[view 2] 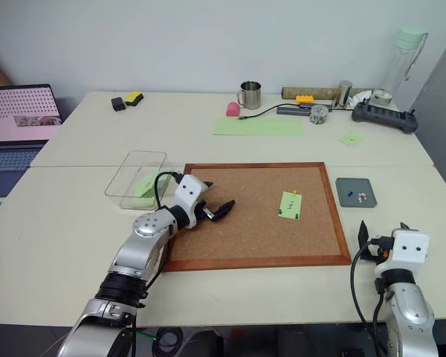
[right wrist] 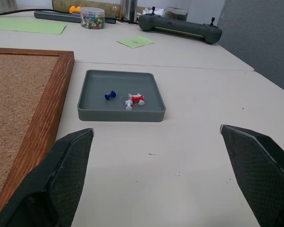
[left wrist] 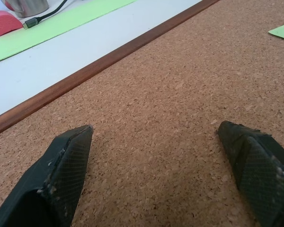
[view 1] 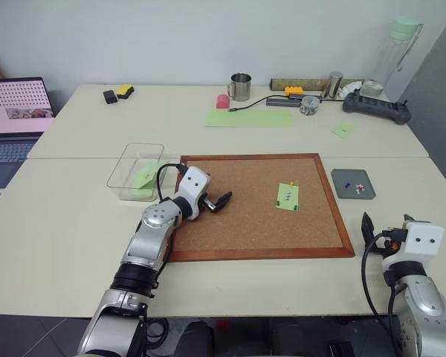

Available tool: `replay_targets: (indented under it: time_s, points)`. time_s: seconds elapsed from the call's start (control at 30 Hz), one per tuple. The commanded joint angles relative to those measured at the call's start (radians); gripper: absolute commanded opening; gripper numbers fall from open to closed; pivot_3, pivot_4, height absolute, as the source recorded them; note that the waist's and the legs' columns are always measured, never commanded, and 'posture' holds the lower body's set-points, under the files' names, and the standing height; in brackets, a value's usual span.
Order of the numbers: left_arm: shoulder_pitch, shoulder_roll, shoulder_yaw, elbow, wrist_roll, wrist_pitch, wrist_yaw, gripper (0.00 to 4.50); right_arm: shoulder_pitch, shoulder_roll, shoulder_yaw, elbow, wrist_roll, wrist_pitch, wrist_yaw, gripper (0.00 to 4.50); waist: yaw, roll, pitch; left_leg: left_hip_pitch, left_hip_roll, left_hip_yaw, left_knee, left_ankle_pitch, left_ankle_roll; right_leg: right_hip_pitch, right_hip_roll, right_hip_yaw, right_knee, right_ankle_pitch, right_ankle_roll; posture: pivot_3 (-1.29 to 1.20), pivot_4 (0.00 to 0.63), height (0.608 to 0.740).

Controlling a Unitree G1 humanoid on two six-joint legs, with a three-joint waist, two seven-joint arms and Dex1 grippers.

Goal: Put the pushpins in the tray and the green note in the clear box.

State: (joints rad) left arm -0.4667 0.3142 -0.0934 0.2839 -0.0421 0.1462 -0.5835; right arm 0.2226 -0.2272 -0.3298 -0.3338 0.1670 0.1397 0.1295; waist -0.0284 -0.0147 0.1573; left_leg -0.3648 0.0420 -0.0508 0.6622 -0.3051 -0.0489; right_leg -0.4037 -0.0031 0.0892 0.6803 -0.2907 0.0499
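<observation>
On the cork board [view 1: 245,223] lies the green note [view 1: 288,196], held by a yellow pushpin [view 1: 290,184] at its top edge. My left gripper [view 1: 221,201] hovers open just over the board, left of that note, with nothing between its fingers [left wrist: 61,179]. The clear box [view 1: 126,160] stands off the board's left side with another green note [view 1: 145,177] inside. The grey tray [right wrist: 120,115] right of the board holds a blue pushpin [right wrist: 110,95], a red one and some white ones. My right gripper [view 1: 386,223] is open near the front right edge, short of the tray.
Along the back stand a long pale green strip [view 1: 249,117], a metal mug [view 1: 240,87], a jar of pins [view 1: 309,105], a game controller [view 1: 377,109] and a small green note [view 1: 344,129]. A laptop [view 1: 15,119] sits far left.
</observation>
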Motion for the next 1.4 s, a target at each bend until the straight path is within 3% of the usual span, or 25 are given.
replay_targets:
  time_s: [0.03, 1.1, 1.4]
  points:
    - [-0.02, 0.009, 0.006, -0.032, -0.01, -0.011, -0.014, 4.49, -0.007, -0.009, -0.004, -0.032, -0.005, -0.019, 0.001, 4.5, 0.0, 0.0, 0.0, 0.0, 0.0, 0.0, 0.0, 0.0, 0.0, 0.0, 0.0, 0.0, 0.0, 0.0, 0.0, 0.0, 0.15, 0.74]
    - [-0.011, 0.009, 0.024, -0.065, -0.096, 0.001, -0.086, 4.49, -0.012, -0.021, -0.002, -0.027, -0.01, -0.028, 0.014, 4.5, 0.0, 0.0, 0.0, 0.0, 0.0, 0.0, 0.0, 0.0, 0.0, 0.0, 0.0, 0.0, 0.0, 0.0, 0.0, 0.0, 0.15, 0.74]
    - [-0.007, 0.001, 0.037, -0.094, -0.149, -0.003, -0.137, 3.39, -0.057, -0.107, 0.01, -0.017, 0.015, -0.039, 0.12, 4.5, -0.001, 0.0, 0.0, 0.0, 0.0, 0.0, 0.0, 0.0, 0.0, 0.0, 0.0, 0.0, 0.0, 0.0, 0.0, 0.0, 0.15, 0.74]
